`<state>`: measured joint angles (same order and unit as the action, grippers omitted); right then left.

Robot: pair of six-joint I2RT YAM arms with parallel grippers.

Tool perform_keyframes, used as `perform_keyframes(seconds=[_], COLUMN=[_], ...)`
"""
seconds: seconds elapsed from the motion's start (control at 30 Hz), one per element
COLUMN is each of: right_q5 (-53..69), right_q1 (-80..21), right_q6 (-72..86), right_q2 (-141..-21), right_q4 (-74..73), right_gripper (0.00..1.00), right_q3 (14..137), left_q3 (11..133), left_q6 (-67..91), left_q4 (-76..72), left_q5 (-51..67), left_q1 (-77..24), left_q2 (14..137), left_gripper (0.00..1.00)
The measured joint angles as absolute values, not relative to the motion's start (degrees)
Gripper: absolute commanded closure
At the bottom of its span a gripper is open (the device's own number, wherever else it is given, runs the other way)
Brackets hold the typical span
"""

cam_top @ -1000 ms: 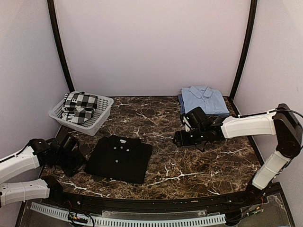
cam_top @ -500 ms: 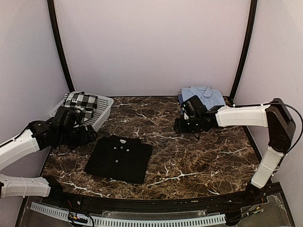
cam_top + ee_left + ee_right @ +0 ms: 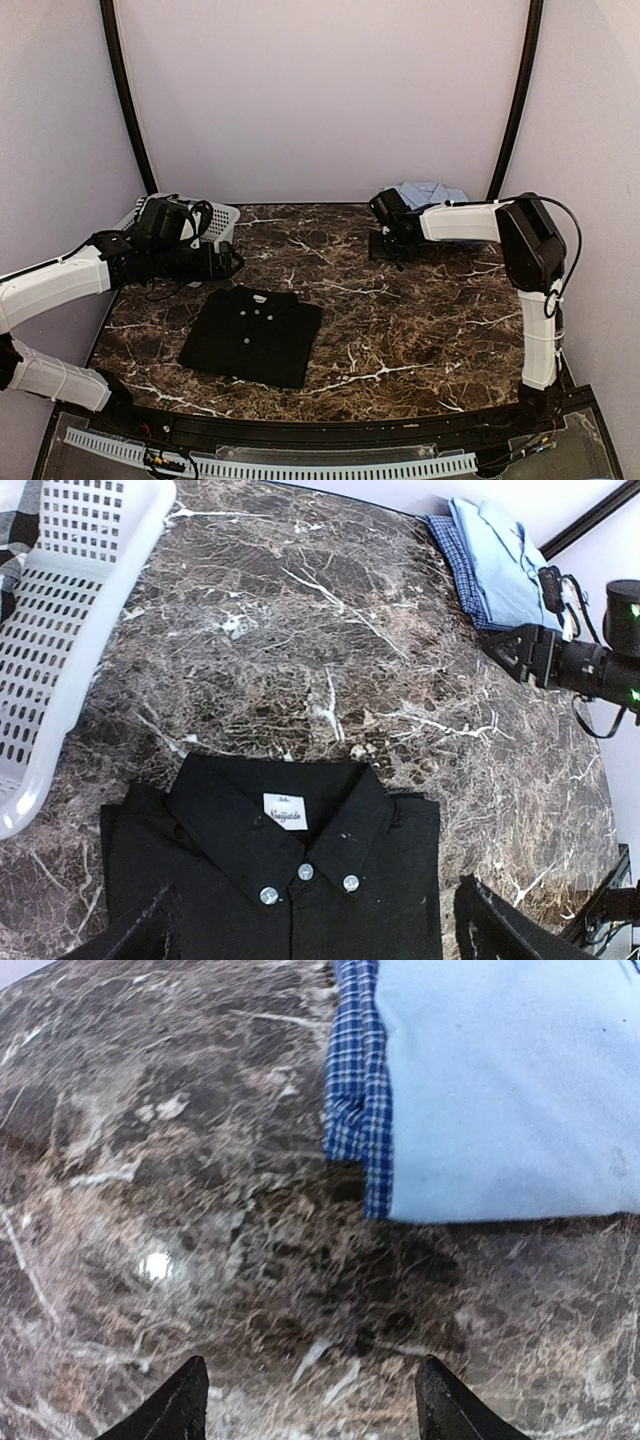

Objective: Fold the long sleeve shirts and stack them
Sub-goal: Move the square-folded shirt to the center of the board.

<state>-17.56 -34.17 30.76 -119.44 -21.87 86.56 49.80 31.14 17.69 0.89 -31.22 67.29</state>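
Black shirt [image 3: 270, 875] – matt cloth; light blue shirt [image 3: 510, 1080] – smooth cloth; table [image 3: 420, 320] – glossy marble; basket [image 3: 60, 630] – plastic.

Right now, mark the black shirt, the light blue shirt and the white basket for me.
black shirt [image 3: 225, 900]: left wrist view, on the front panel left of the buttons.
light blue shirt [image 3: 510, 1090]: right wrist view, on the plain folded cloth.
white basket [image 3: 50, 680]: left wrist view, on its lattice side wall.
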Motion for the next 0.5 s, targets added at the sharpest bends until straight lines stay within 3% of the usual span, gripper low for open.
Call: perform_keyframes(seconds=[0.5], right_q5=[-21.76], right_q1=[-30.0], right_q6=[32.97], right_q2=[-125.03], right_q4=[-26.7], right_gripper=[0.33], right_q3=[95.37], left_q3=[51.22], left_q6=[26.33], left_q4=[13.17], left_q5=[7.14], left_q1=[-31.22], left_q2=[71.96], left_gripper=[0.07])
